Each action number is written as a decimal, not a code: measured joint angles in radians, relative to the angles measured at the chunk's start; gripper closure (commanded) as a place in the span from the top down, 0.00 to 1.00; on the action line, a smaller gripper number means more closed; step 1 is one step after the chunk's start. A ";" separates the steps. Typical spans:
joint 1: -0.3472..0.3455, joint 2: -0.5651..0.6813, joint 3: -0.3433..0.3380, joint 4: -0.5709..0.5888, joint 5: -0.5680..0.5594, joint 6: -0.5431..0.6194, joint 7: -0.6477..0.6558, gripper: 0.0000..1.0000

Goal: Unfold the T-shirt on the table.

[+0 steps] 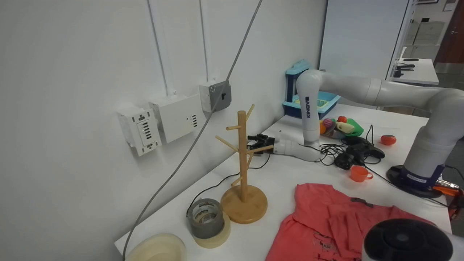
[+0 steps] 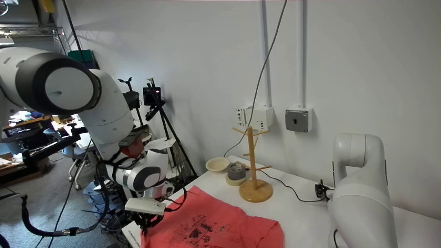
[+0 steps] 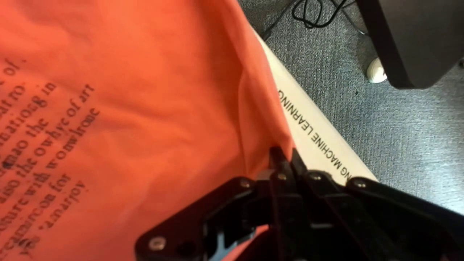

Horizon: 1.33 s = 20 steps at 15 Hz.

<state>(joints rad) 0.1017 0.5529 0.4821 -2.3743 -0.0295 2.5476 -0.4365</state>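
Observation:
The coral-red T-shirt lies wrinkled on the white table, with part of it folded over itself. In an exterior view its printed side faces up and it spreads to the table's edge. My gripper is low at the shirt's near-left edge, beside the table's edge. In the wrist view the gripper's fingertips are nearly together with the shirt's edge pinched between them. A white arm part hides some of the shirt in an exterior view.
A wooden stand, tape rolls and a cream bowl stand beside the shirt. An orange cup, black cables and a second, white arm are further along. The lettered table edge drops to the floor.

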 measured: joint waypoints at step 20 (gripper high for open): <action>-0.002 -0.031 0.079 -0.063 0.193 -0.144 -0.043 0.87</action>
<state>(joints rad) 0.0997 0.5218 0.5613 -2.4373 0.1635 2.4033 -0.4795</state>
